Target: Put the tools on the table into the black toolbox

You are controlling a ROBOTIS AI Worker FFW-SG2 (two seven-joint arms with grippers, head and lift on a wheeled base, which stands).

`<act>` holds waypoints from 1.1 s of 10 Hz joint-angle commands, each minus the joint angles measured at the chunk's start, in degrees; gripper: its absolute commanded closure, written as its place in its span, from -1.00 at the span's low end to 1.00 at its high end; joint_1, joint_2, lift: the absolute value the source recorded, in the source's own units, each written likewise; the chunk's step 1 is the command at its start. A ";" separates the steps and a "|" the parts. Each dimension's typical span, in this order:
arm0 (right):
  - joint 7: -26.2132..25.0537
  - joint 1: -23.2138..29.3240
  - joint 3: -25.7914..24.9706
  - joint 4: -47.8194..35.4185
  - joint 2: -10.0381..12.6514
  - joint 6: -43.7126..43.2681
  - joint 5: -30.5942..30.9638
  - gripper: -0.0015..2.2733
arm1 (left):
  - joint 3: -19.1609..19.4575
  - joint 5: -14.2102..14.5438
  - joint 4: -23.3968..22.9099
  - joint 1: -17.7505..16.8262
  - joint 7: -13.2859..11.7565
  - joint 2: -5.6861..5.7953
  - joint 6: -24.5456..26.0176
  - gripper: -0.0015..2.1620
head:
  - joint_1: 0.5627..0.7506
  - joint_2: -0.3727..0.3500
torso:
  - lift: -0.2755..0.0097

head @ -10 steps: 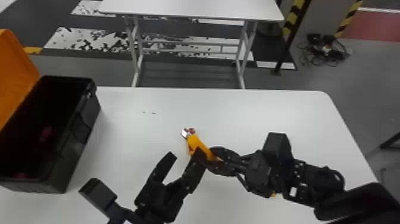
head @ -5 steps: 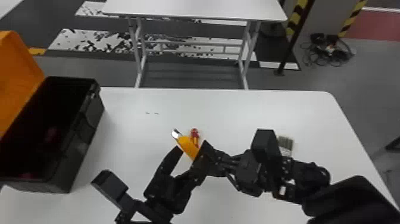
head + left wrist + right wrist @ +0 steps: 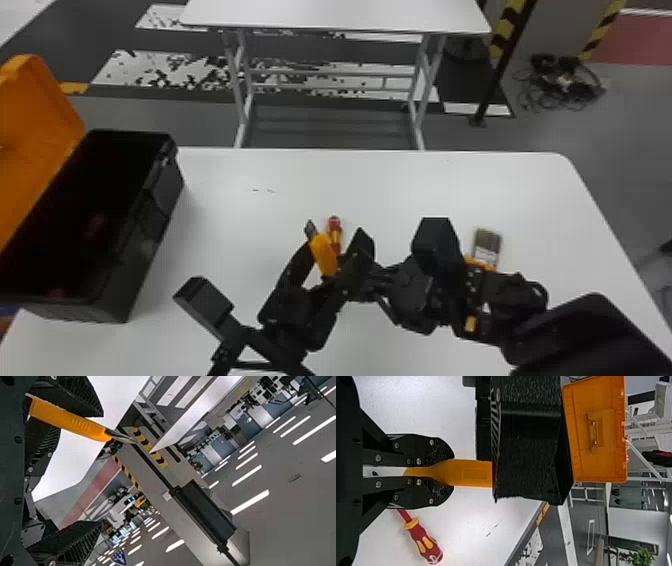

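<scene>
Passing the orange-handled blade [image 3: 325,255] from right to left is judged to be the step in hand. It is pinched by its handle in the right tool [image 3: 449,472], above the bench [image 3: 400,185]. The left tool [image 3: 101,469] is spread, with the blade reaching in between its fingers; no firm hold by that side is seen. Next move: left fingers to be closed on the handle, then the right grip let go, then the blade carried to the black toolbox [image 3: 157,210]. Risk: could be dropped or twisted if released too soon; metal tip best kept off the fingers.

Counts: one blade, held; one red-and-yellow screwdriver [image 3: 425,540], lying on bench; one brush [image 3: 486,245], bench, partly hidden by the right arm [image 3: 525,300]; one toolbox, orange lid [image 3: 35,135] open; two reddish bits inside, type can't be told. Two loose items left to be picked up.
</scene>
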 commanded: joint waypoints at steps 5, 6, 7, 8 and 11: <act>0.38 0.31 0.03 -0.84 0.00 1.15 0.34 0.30 | 0.68 -1.82 1.10 -0.77 -1.90 0.18 0.48 0.48 | 0.41 -0.03 | 0.41; 0.38 0.40 -0.15 -0.84 0.00 0.98 0.34 0.30 | 0.77 -2.61 1.10 -1.12 -1.29 0.18 3.12 0.97 | 0.41 -0.03 | 0.41; 0.47 0.40 -0.41 -0.84 0.00 0.98 0.25 0.30 | 0.77 -3.67 1.01 -1.12 -1.29 0.18 3.65 0.98 | 0.41 -0.04 | 0.41; 0.47 0.40 -0.77 -0.84 0.00 0.98 -0.10 0.30 | 0.77 -4.10 1.01 -1.12 -1.99 0.18 3.65 0.98 | 0.41 -0.07 | 0.41; 0.47 1.89 -3.14 -1.10 0.00 0.98 -3.88 -0.85 | 1.21 -4.46 1.01 -1.03 -1.90 0.18 3.47 0.98 | 0.41 -0.11 | 0.41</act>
